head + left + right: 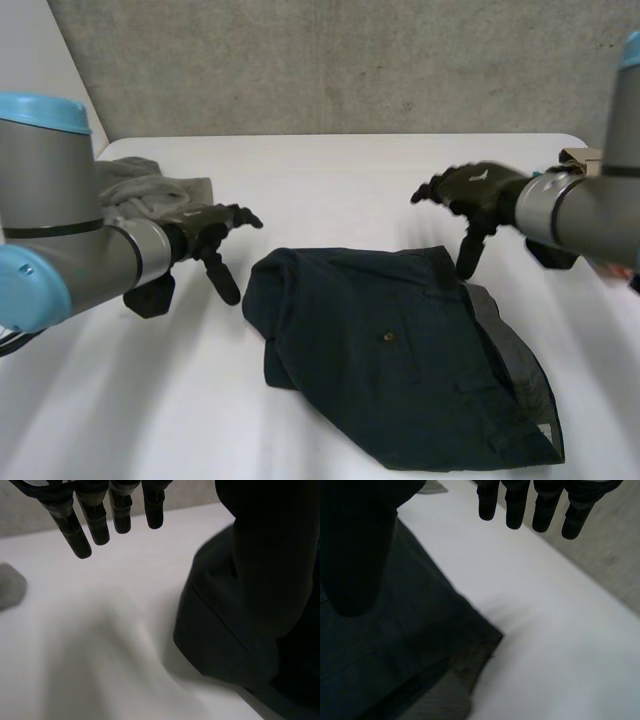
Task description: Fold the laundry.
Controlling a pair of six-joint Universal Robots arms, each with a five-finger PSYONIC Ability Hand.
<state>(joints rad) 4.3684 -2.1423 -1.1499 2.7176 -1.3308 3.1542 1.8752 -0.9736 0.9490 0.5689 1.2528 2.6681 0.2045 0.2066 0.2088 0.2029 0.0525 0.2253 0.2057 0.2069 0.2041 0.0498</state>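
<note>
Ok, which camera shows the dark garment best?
The head view: nearly the whole dark garment lies in sight, outline and all. The left wrist view catches a folded edge of it, the right wrist view a corner.

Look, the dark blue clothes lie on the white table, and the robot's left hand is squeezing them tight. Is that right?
Not quite. The left hand is not squeezing the dark blue clothes. In the left wrist view its fingers are straight and hold nothing, and the hand is beside the clothes, not on them. The clothes do lie on the white table.
</note>
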